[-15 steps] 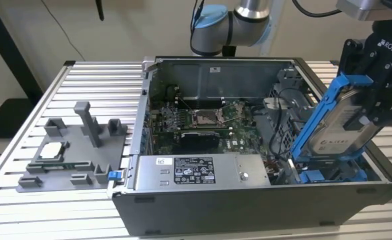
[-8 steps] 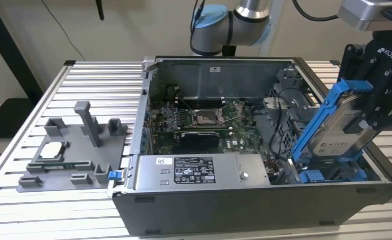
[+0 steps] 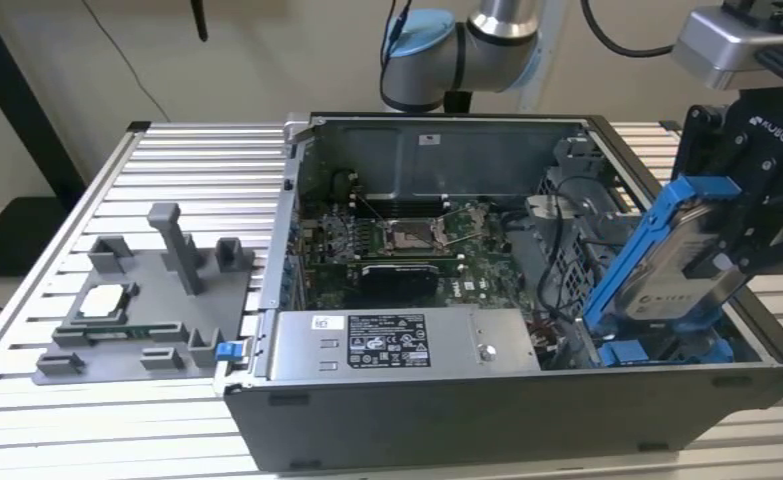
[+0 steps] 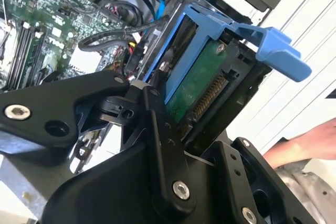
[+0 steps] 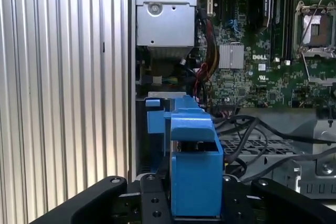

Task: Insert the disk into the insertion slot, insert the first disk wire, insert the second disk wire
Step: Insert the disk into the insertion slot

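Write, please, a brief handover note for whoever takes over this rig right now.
The end effector is shut on the disk.
Disk: tilted, lower end at the insertion slot on the exterior view's right; most of it stands above the case.
Done: disk brought to the slot.
Left: disk not seated; its connector is bare, so neither wire is in.
Note: a person's hand is close by, in the second wrist view.

disk (image 3: pixel 669 250) tilted in claw (image 3: pixel 722 255) | over insertion slot (image 3: pixel 651 352) | the exterior view's right
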You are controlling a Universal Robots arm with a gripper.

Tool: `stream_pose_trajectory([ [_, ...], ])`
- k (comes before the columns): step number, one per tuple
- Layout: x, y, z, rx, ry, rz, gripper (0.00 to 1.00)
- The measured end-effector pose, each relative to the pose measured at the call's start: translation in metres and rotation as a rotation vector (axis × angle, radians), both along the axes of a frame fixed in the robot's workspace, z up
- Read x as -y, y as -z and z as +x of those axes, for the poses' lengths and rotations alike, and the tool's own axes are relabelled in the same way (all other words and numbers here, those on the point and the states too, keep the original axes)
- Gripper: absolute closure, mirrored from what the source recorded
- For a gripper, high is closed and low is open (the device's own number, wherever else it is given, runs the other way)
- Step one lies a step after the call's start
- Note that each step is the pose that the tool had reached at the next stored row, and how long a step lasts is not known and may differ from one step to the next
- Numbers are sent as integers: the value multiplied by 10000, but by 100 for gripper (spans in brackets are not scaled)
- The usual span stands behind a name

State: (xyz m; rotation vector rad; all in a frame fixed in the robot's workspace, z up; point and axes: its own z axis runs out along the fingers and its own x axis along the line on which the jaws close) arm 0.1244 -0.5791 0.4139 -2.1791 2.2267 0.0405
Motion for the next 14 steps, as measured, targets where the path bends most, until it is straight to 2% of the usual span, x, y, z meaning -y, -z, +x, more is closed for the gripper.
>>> stream_pose_trajectory([
  [14,1,88,45,0,1,-1,100],
])
